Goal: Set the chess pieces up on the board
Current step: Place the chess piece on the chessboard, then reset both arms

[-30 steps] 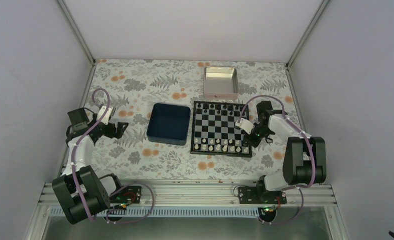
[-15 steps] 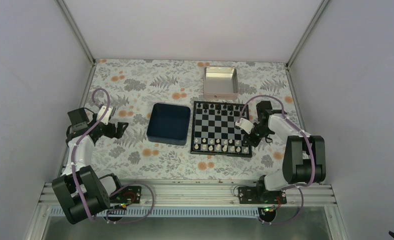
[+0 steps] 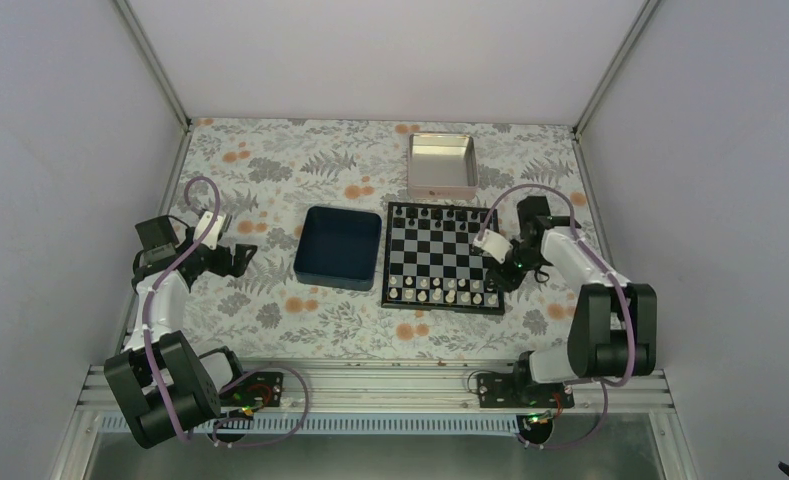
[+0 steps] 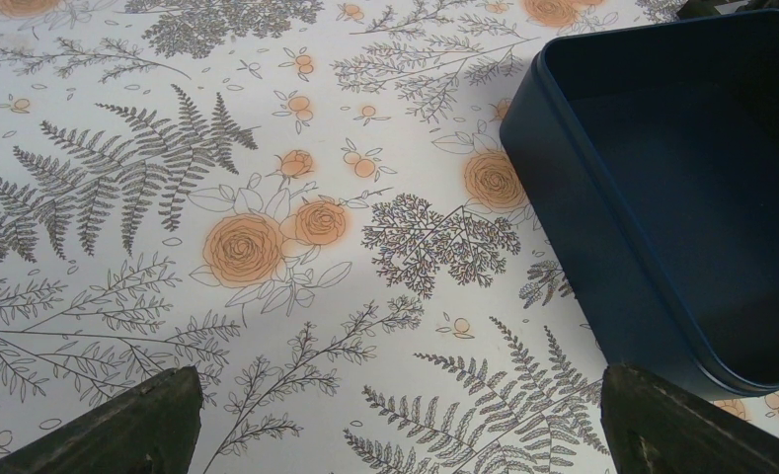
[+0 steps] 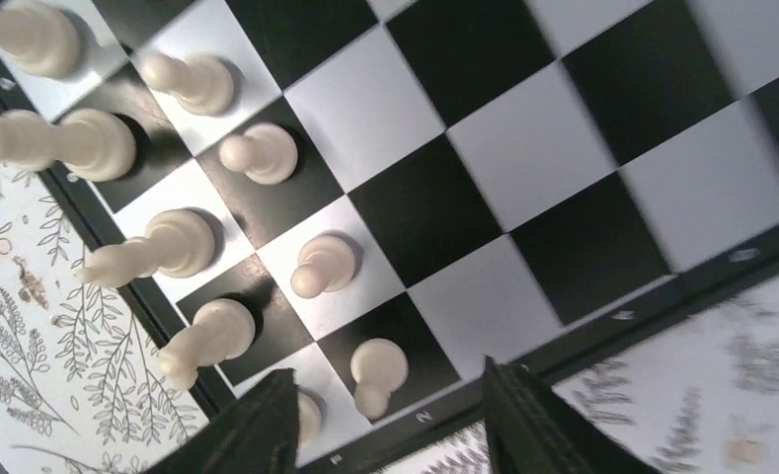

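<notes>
Here, the board (image 3: pixel 440 250) lies square to the edges of the surface (image 3: pixel 270 170), with a dark blue tray (image 3: pixel 339 247) just beside its 9 o'clock rim and a silver tin (image 3: pixel 442 165) near 12 o'clock. The white chess pieces (image 3: pixel 436 296) stand upright, long axes vertical, in two rows along the 6 o'clock edge; bare squares stretch beyond them. The right pincer (image 3: pixel 498 272) hovers over the 4 o'clock corner, fingers apart, gripping nothing. The left pincer (image 3: pixel 242 256), spread wide, hangs at the tray's 9 o'clock.

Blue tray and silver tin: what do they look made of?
Dark blue tray: smooth satin finish, rolled rim with a soft highlight; painted metal or plastic, cannot tell which. Silver tin: probably bare metal, judging by its pale, reflective inside.
</notes>
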